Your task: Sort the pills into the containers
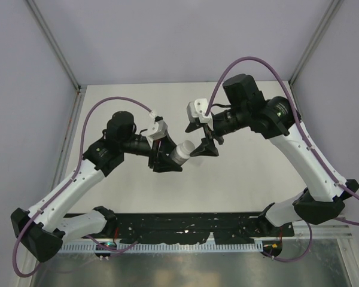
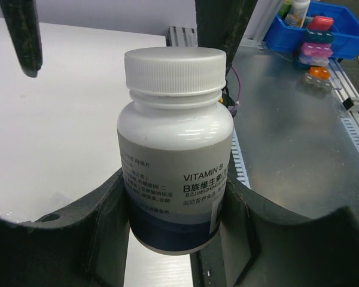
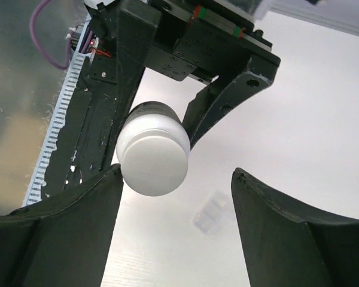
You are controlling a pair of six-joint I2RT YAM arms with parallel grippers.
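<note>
The left gripper (image 1: 172, 158) pinches the white-capped bottle (image 1: 182, 152) by its lower body, above the counter (image 1: 245, 185). The right gripper (image 1: 206, 146), spread wide, sits at the bottle's 3 o'clock (cap toward it). What looks like a clear packet (image 3: 212, 214) lies on the counter.

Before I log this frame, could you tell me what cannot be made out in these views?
Pills: none discernible in any view, too small.
Bottle contents: left wrist view, hidden by its cloudy wall.
Packet contents: right wrist view, blurred; the packet is not discernible in the top view.
</note>
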